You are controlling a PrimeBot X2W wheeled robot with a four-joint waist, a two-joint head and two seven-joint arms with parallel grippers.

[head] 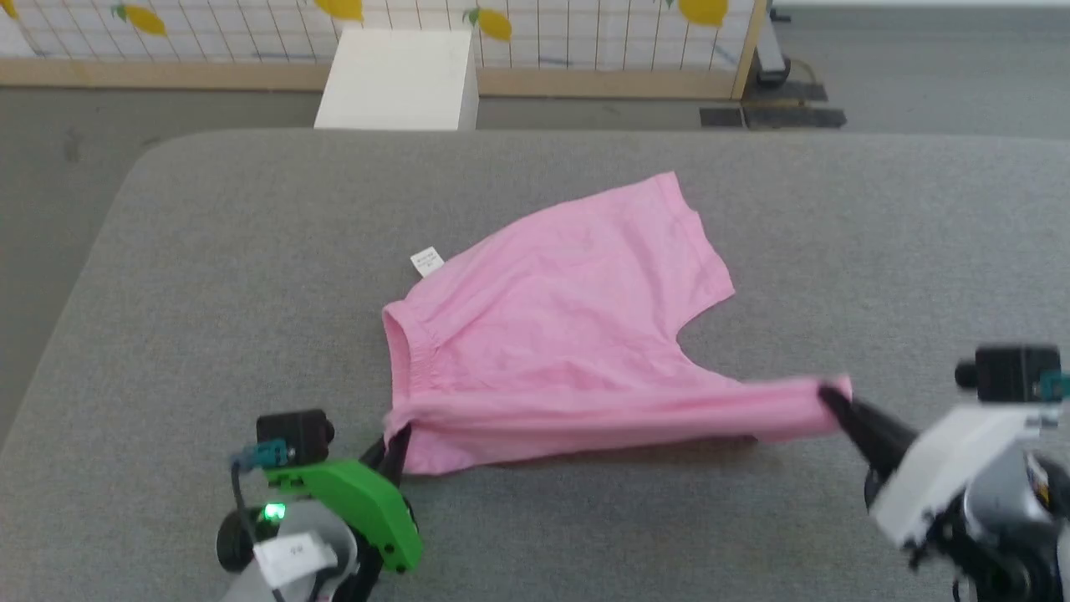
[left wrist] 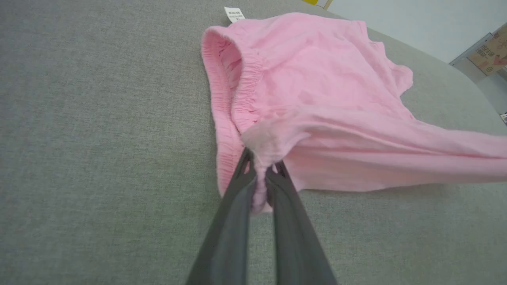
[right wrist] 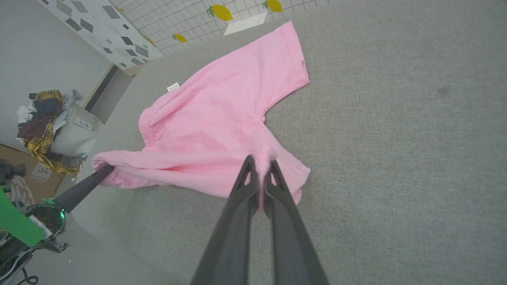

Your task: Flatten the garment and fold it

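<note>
Both left fingers (left wrist: 231,221) and right fingers (head: 869,431) clamp the garment (head: 568,326) (stretched sideways, waistband (head: 411,351) leftward).

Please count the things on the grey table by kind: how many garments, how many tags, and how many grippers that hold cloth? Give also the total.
pink garment: 1
white tag at its waistband: 1
grippers shut on the cloth: 2, the left gripper and the right gripper
Total: 4
</note>
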